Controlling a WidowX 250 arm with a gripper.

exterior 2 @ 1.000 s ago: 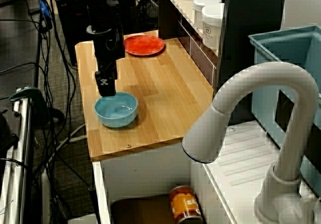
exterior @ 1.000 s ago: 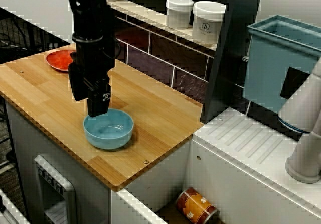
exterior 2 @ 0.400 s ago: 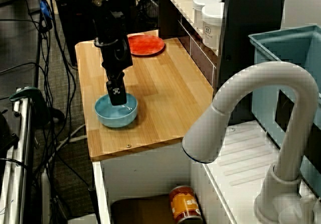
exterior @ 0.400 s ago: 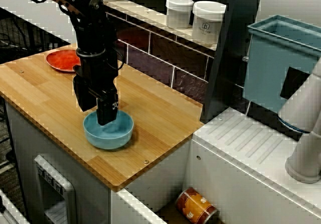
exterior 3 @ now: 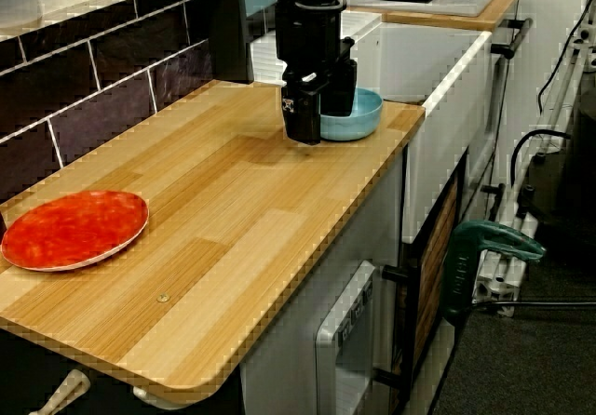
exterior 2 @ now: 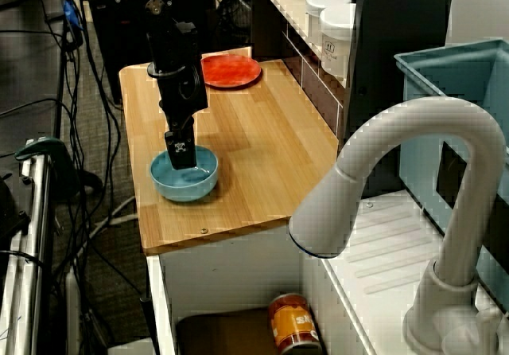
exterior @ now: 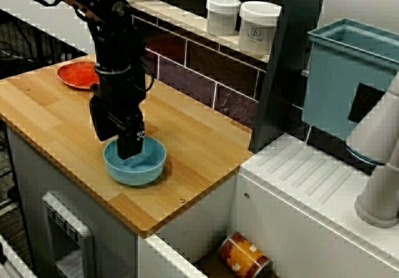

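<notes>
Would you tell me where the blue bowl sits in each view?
View facing the tiled wall: blue bowl lower left of centre.
View past the tap: blue bowl left of centre.
View along the counter: blue bowl top centre, far end.
Shared landmark: red plate.

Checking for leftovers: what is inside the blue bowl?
One finger of the hand sits inside the blue bowl; the visible floor looks bare. The spot beneath that finger is hidden.

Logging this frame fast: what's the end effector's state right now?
End effector: down at the rim of the blue bowl; open.
</notes>
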